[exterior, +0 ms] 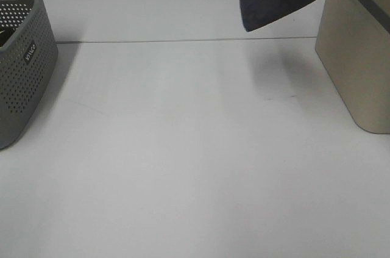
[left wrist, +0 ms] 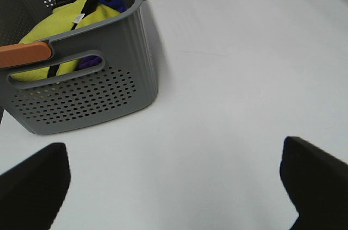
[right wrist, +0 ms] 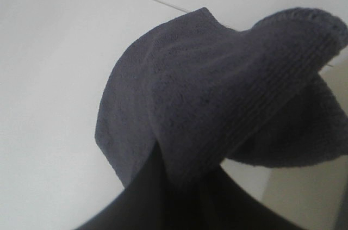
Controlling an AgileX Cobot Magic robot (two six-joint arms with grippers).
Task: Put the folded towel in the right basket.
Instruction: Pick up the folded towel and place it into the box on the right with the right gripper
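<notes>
Only the right gripper (right wrist: 179,208) carries anything: its dark fingers close on the folded towel (right wrist: 217,105), which bunches over them and hides the tips, so the grip is judged from the cloth hanging clear of the table (exterior: 183,166). The gripper itself lies out of the exterior high view; there, the towel shows at the top edge as a dark slanted slab, with its long axis running from a low corner on the left up toward the right. Its shadow falls on bare table beside the basket.

Just right of the towel stands the right basket (exterior: 359,57), beige with a darker rim. The towel's upper end meets the rim's near corner in that view, though whether it touches or sits in front I cannot tell. The opening lies further right, so by my reading the carry needs to go rightward and keep the low corner above the rim before release.

Well apart, the left gripper (left wrist: 174,186) hangs spread wide and empty near the left basket (left wrist: 98,88), a grey perforated one holding yellow and purple cloth.
</notes>
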